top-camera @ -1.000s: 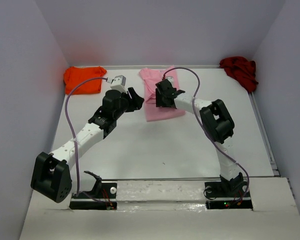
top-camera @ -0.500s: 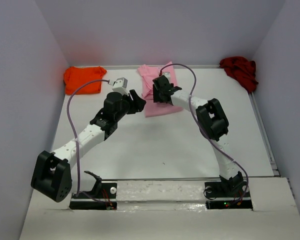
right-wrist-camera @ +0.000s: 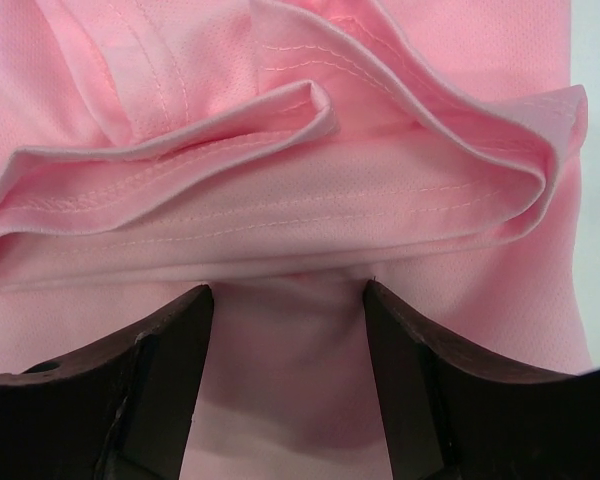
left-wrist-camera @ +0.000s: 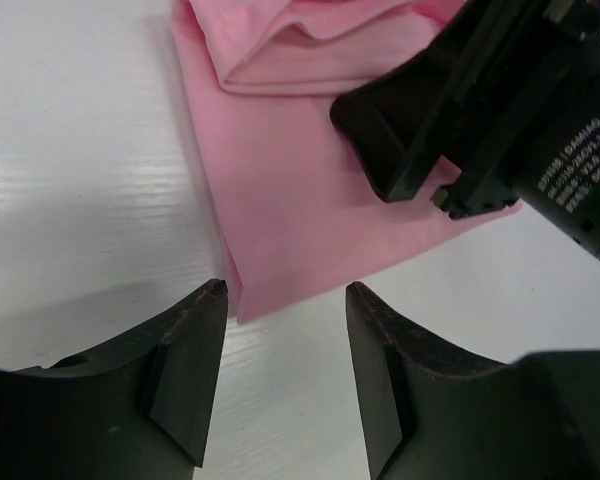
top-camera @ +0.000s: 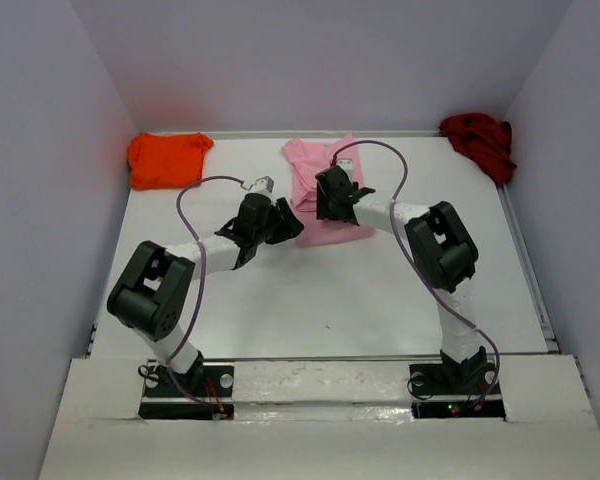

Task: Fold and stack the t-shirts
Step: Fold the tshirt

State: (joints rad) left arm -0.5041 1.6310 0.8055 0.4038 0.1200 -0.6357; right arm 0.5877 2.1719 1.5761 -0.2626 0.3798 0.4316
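The white table (top-camera: 330,290) spans the walled workspace, and both arms reach out over it toward its far middle. The left arm (top-camera: 205,250) stretches up and to the right, and the right arm (top-camera: 440,245) bends to the left, so their tips are close together. The light pink t-shirt (top-camera: 308,170) lies partly folded at the far centre of the table, with a bunched fold of hems across it and a flat layer nearer the arms. The bright orange t-shirt (top-camera: 167,158) sits crumpled in the far left corner. The dark red t-shirt (top-camera: 480,140) is heaped in the far right corner, and both are well apart from the pink one. The left end effector (left-wrist-camera: 285,290) is released, its fingers spread with nothing between them, poised at the near left corner of the pink t-shirt. The right end effector (right-wrist-camera: 285,290) is also released. Its fingers are spread over the flat pink cloth just short of the bunched fold, and whether they touch the cloth cannot be told.
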